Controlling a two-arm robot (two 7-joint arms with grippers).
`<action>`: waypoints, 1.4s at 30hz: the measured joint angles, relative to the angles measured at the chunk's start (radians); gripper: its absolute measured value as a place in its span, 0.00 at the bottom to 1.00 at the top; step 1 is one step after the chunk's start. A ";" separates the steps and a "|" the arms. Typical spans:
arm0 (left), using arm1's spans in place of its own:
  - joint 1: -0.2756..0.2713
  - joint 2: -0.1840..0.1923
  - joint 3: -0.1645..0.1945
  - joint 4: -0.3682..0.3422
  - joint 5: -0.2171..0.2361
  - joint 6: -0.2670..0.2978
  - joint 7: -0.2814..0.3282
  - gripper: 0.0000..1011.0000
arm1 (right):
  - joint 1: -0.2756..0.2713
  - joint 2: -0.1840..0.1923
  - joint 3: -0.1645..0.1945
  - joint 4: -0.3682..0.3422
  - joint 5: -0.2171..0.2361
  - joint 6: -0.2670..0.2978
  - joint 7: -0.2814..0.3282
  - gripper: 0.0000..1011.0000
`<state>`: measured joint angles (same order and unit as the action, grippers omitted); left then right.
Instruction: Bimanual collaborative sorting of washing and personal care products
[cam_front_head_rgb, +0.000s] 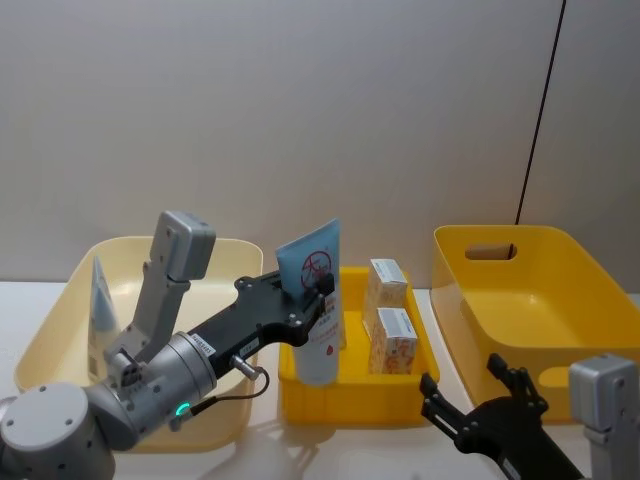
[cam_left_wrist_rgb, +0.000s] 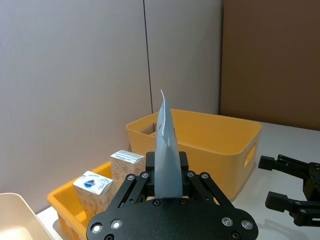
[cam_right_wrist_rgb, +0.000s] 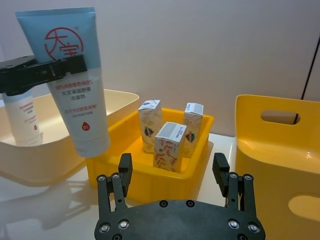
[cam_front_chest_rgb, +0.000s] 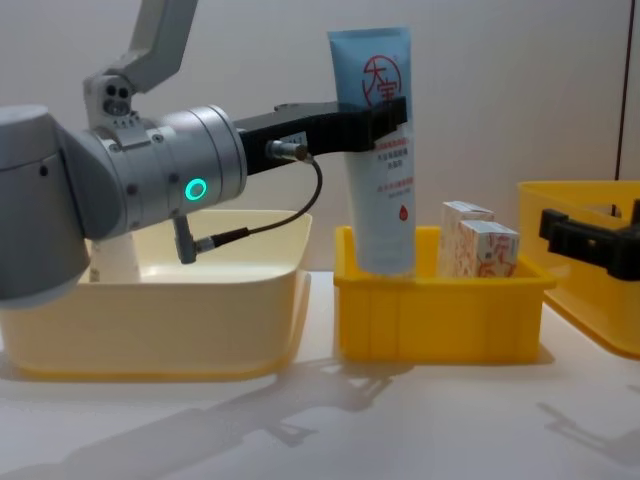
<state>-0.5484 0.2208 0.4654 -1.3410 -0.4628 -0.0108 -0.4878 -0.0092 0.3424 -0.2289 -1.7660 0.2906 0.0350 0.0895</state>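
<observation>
The left gripper is clamped near the crimp of the light-blue squeeze tube, judged soft and light; the right gripper is spread wide.

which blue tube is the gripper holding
The tube at the small yellow tray, clamped upright in the left gripper; the other tube stands free in the cream bin.
</observation>
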 joint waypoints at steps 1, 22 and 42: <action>0.000 0.000 0.001 0.000 0.000 0.000 0.000 0.24 | 0.004 0.002 -0.002 0.002 0.002 0.001 0.010 0.99; -0.004 -0.001 0.012 0.006 0.007 0.000 0.001 0.23 | 0.181 -0.019 -0.089 0.150 0.028 0.005 0.199 0.99; -0.004 -0.001 0.013 0.006 0.009 0.000 0.002 0.23 | 0.350 -0.108 -0.160 0.358 0.026 -0.038 0.268 0.99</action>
<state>-0.5529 0.2199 0.4788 -1.3346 -0.4542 -0.0111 -0.4863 0.3405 0.2347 -0.3892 -1.4084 0.3168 -0.0034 0.3576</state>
